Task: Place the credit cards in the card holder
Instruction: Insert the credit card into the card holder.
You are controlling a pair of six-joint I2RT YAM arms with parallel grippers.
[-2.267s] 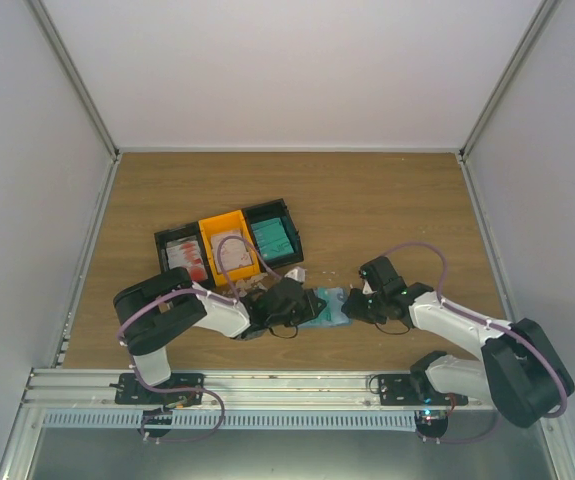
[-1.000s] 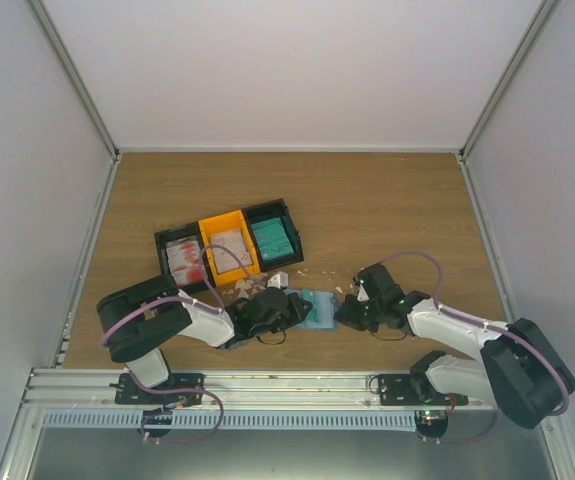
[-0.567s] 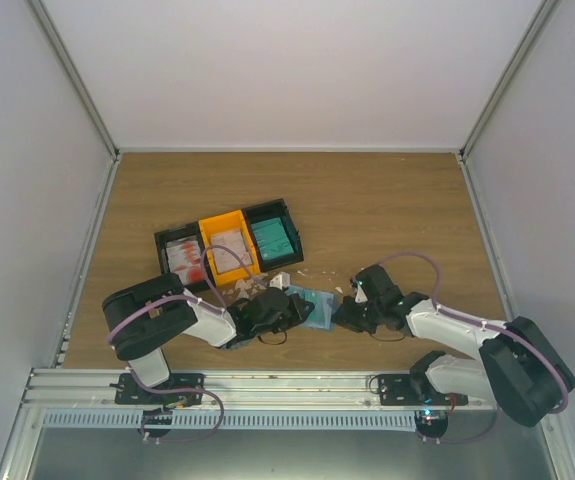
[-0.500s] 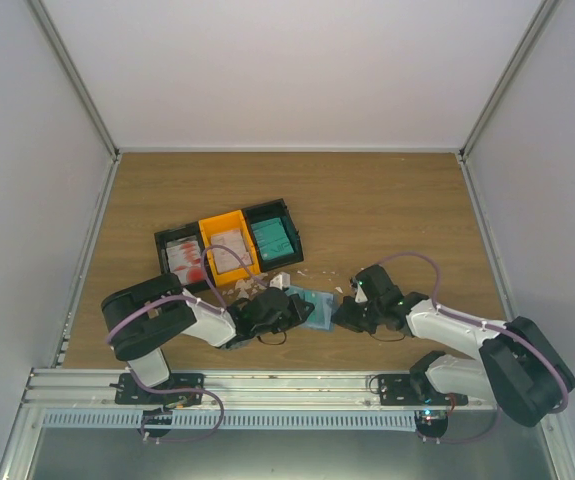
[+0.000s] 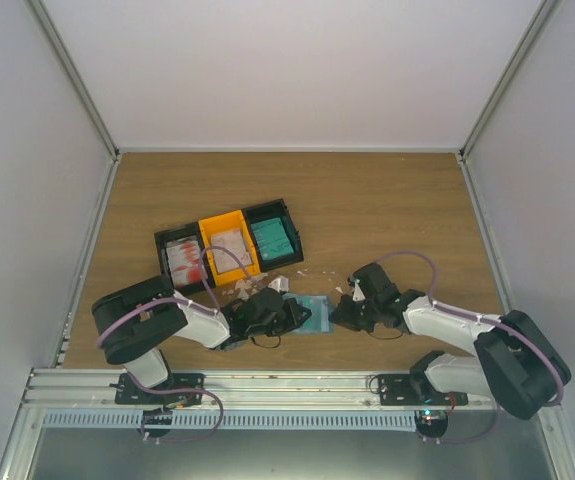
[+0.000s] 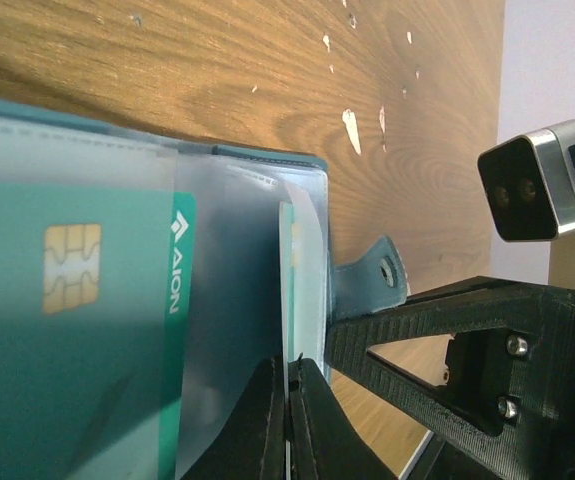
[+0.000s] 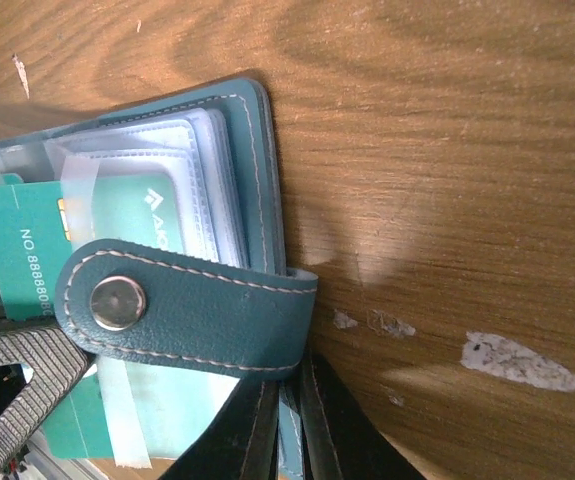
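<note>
The left gripper [image 6: 287,420] has its jaws pressed together on a thin sheet seen edge-on, apparently a teal plastic credit card [image 6: 284,280]. It points into the clear plastic sleeves [image 6: 227,260] of the slate-blue leather folding card holder [image 5: 314,307], where 1 chip-bearing teal card [image 6: 67,330] already sits. The right gripper [image 7: 285,430], at the holder's 3 o'clock, pinches the cover just below the snap tab [image 7: 182,305], likely to keep the holder open and stop it sliding on the wooden table [image 5: 387,210]. More card stacks [image 5: 272,237] lie in the black-and-orange 3-compartment plastic bin [image 5: 267,207] at the holder's 11 o'clock.
</note>
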